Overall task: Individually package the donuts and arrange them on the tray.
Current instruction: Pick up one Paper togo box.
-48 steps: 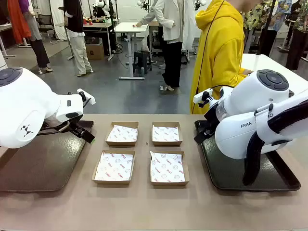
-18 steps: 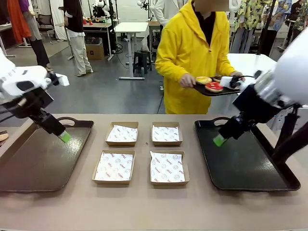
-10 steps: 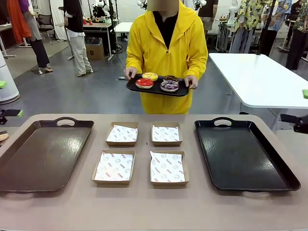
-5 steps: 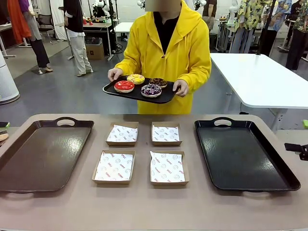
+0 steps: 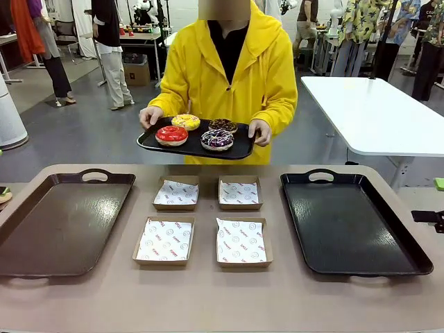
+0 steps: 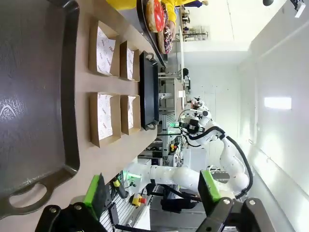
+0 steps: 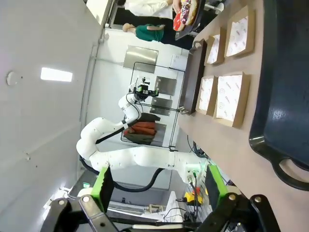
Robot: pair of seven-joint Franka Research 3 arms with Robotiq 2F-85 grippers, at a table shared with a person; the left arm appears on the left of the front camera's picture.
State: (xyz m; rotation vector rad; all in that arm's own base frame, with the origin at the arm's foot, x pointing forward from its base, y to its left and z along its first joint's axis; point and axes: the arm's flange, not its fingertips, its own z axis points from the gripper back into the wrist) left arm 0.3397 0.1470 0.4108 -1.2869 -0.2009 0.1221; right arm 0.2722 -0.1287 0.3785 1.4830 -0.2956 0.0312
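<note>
Two green pads (image 6: 94,191) rise from the six o'clock edge of the left wrist view. The left end effector (image 6: 152,189) is spread wide, gripping and touching nothing. The tabletop (image 6: 113,157) runs up toward twelve o'clock with a brown tray (image 6: 34,96) at nine o'clock, four paper-lined boxes (image 6: 105,118) just beside it and a black tray (image 6: 148,92) past them. The donuts (image 6: 155,14) show edge-on at twelve o'clock. In the right wrist view the right end effector (image 7: 159,186) is likewise wide apart and holds nothing, its pads at five and seven o'clock. The black tray lies at three o'clock and a red donut shows at one o'clock. The box liners carry small red print, too small to read. In the front view a person (image 5: 229,69) in a yellow hooded top stands at twelve o'clock behind the tabletop. Both hands hold a black serving tray (image 5: 239,148) in the air above the far edge. All four ring donuts sit on it, well apart from the boxes. The glossy red donut (image 5: 171,134) is at eight o'clock of that tray and the yellow sprinkled donut (image 5: 186,121) at eleven. The chocolate sprinkled donut (image 5: 223,125) is at one and the dark purple-swirled donut (image 5: 217,139) at five. The boxes lie two by two at centre, between the brown tray at nine o'clock and the black tray at three.
</note>
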